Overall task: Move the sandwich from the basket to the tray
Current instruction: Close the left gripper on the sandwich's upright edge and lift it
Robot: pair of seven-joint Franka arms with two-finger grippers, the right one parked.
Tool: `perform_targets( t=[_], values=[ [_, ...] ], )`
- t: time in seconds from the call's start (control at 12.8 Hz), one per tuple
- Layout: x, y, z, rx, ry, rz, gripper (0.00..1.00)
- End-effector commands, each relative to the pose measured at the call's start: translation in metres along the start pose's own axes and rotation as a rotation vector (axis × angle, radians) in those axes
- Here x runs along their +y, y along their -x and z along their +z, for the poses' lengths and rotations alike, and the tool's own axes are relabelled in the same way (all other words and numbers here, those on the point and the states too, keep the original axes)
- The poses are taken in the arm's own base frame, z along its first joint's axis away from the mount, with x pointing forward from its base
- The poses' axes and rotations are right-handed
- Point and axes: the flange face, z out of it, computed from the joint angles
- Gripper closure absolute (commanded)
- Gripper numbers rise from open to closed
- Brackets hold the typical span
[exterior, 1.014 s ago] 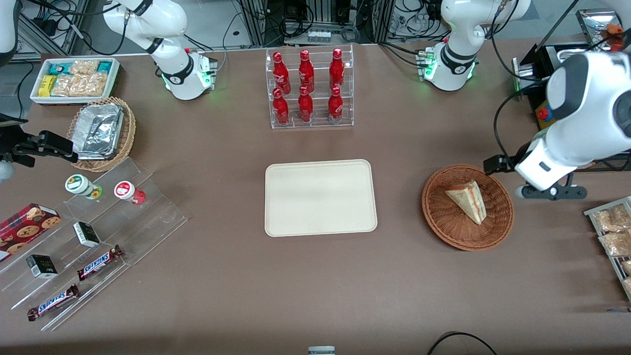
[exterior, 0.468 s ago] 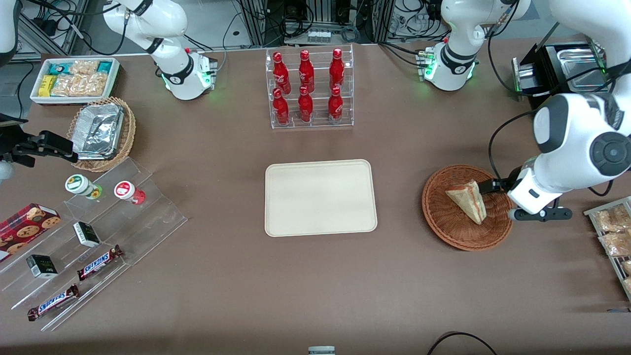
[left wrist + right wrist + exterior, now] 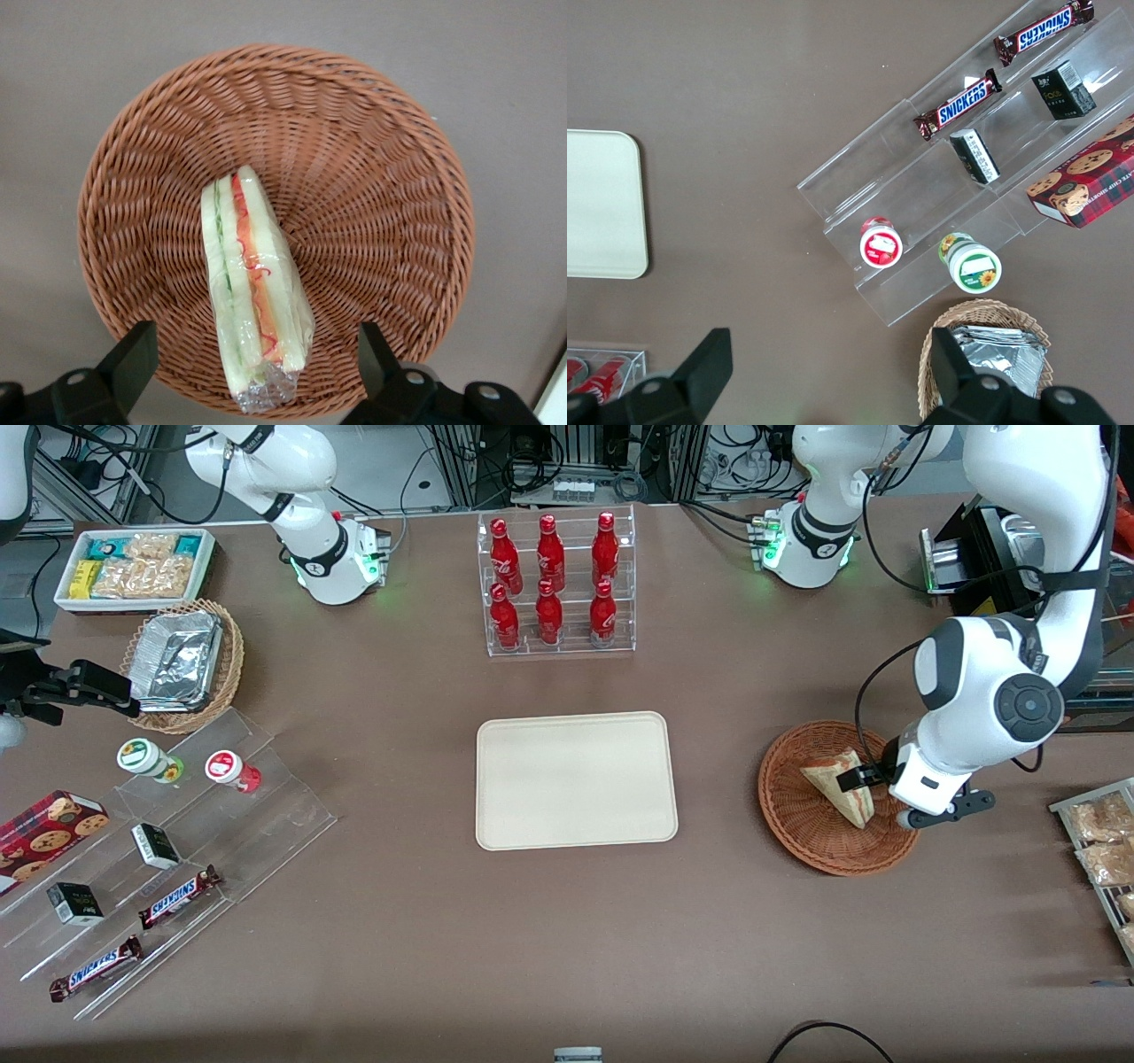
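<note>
Your fingers (image 3: 133, 359) were spread wide and held nothing, one on each side of the sandwich's (image 3: 252, 292) nearer end, neither touching it as far as the wrist view showed. The gripper (image 3: 873, 784) hovered over the basket (image 3: 797, 828), above the edge of it that lies toward the working arm's end of the tabletop (image 3: 399, 921).

To do this step well, you would have wanted to come straight down with the wedge centred between the fingers, closing across the bread faces, not along the cut edge. A light squeeze seemed wise, since soft bread would likely crush, and the clear wrap looked slippery. You would also have needed to stop short of the wicker floor, which slopes up toward the rim.

The sandwich lay in the basket, standing on edge, leaning a little, its cut edge up. It showed pale bread, a red-orange band and a thin green line of filling, all under shiny film gathered at one end. The tray (image 3: 576, 726) sat bare near the middle of the tabletop, well apart from the basket.
</note>
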Motion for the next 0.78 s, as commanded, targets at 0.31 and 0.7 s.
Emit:
perform_targets(
  t=[0.31,0.7],
  values=[
    [-0.001,0.009,0.035,-0.008,-0.012,-0.266,0.00],
    [-0.004,0.025,0.049,0.013,-0.001,-0.314,0.00]
  ],
)
